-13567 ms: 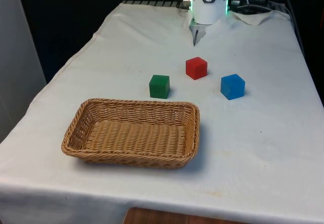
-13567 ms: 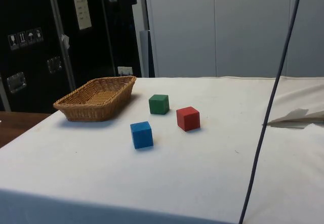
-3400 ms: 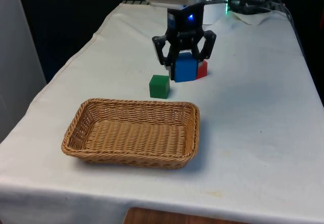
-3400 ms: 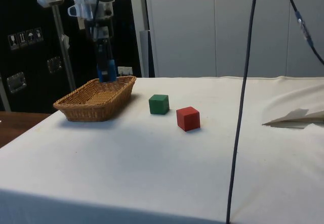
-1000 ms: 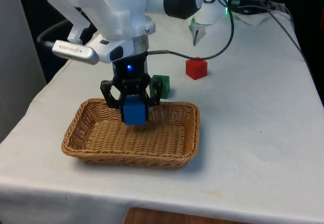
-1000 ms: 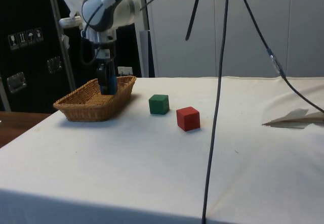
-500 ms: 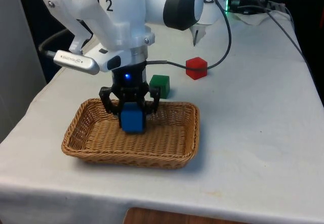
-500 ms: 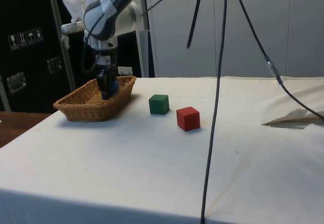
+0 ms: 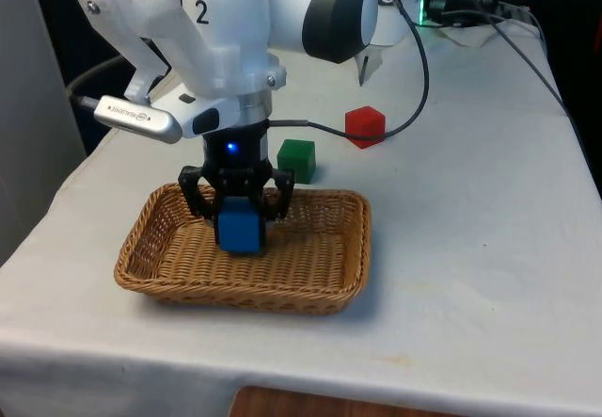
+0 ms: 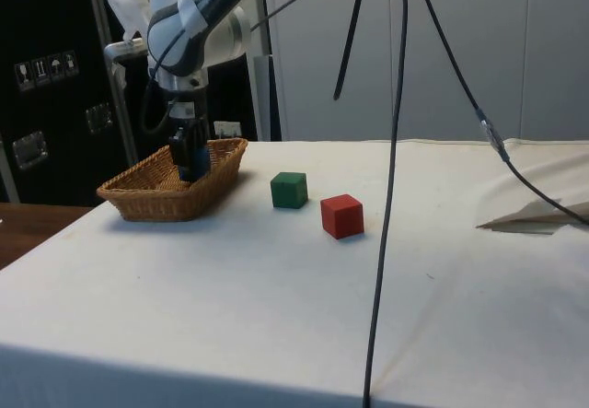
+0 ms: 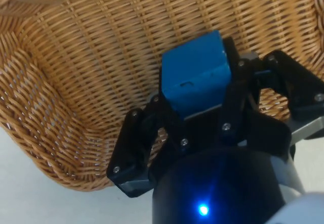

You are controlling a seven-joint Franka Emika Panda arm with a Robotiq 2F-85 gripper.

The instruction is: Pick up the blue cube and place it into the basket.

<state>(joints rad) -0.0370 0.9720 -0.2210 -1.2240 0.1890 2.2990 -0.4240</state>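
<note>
Lower than half a second ago, my gripper (image 9: 241, 212) now sits inside the basket (image 9: 324, 295), pinching the cube (image 9: 240, 228) between its fingers. From the front and wrist views the cube looks close above the weave, though I cannot tell whether it touches. To do this well, I judge I should ease down until it rests, then spread the fingers and rise straight, clear of the walls. White cloth (image 9: 470, 238) covers the table; green (image 9: 296, 160) and red (image 9: 364, 126) cubes sit beyond the basket, dark cabinets (image 10: 55, 76) behind.
</note>
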